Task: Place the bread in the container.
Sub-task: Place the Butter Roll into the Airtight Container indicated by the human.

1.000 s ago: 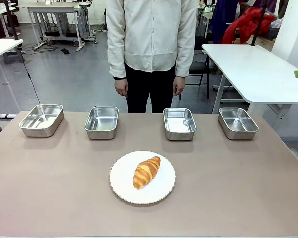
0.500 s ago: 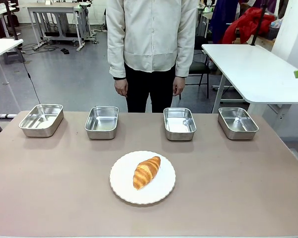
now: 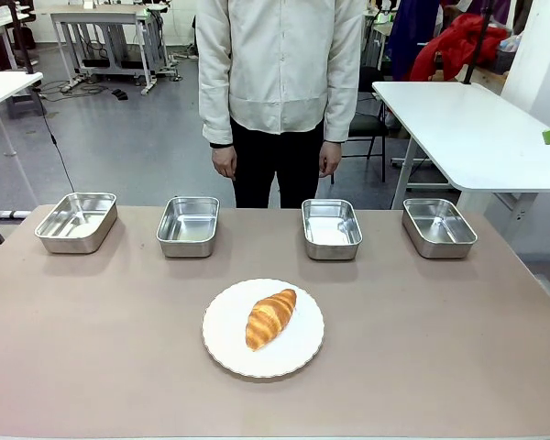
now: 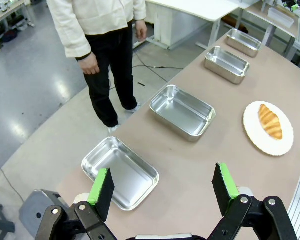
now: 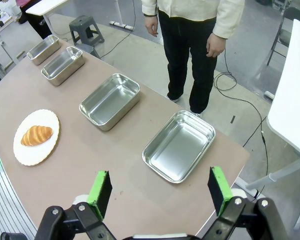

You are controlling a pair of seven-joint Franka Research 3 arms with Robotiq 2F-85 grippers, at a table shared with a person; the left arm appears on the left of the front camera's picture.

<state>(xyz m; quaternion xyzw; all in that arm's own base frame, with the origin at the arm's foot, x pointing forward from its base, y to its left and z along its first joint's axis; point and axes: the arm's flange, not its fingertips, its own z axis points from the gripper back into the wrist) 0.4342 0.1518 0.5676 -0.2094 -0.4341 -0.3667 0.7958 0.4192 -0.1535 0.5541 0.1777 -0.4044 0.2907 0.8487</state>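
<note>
Bread on white plate

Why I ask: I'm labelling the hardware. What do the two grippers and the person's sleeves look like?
The left gripper has black linked fingers with silver pivot bolts and bright green pads. The right gripper looks identical. The person's sleeves are long and cream, with a dark cuff at one wrist.

Shiny steel trays, matt table — glossy ridged bread
</note>
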